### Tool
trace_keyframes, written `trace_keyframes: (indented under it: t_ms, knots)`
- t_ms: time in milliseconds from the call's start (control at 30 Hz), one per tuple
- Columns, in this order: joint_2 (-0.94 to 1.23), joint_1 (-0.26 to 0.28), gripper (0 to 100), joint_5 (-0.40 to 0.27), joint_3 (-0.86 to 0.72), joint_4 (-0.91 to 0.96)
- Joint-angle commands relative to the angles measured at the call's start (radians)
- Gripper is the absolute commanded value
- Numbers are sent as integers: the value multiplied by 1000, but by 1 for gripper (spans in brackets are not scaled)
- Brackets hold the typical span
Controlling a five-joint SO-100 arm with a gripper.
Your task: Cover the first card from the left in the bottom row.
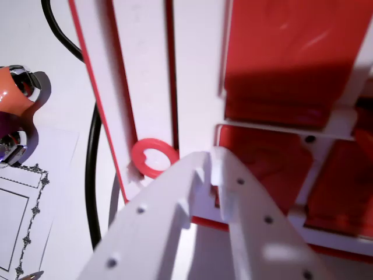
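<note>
Paper sheet with ornate border at lower left edge, white tool pressed together, red ring beside its tips.

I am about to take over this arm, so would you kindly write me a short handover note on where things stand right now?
Gripper: white jaws look closed together, nothing visibly held, though the tips are hard to read.
It sits over a white and red frame, beside a red ring.
Red panels fill the wrist view's right.
A paper sheet with an ornate border lies at the wrist view's lower left, next to a black cable.
Done: the first card in the bottom row is covered. Left: move the arm away.
</note>
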State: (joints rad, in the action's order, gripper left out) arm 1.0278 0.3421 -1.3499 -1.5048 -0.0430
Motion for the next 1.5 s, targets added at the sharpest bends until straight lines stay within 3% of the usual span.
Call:
trace_keyframes:
  t_ms: [0, 300, 600, 867, 1233, 1467]
  knots:
    - [94, -14, 0, 6, 66, -38]
    - [302, -23, 0, 12, -18, -213]
    - [565, -41, 0, -3, -64, -535]
    - [764, -118, 0, -61, -28, -874]
    - [885, -278, 0, -176, 284, -1327]
    - [857, -328, 0, -235, 594, -1592]
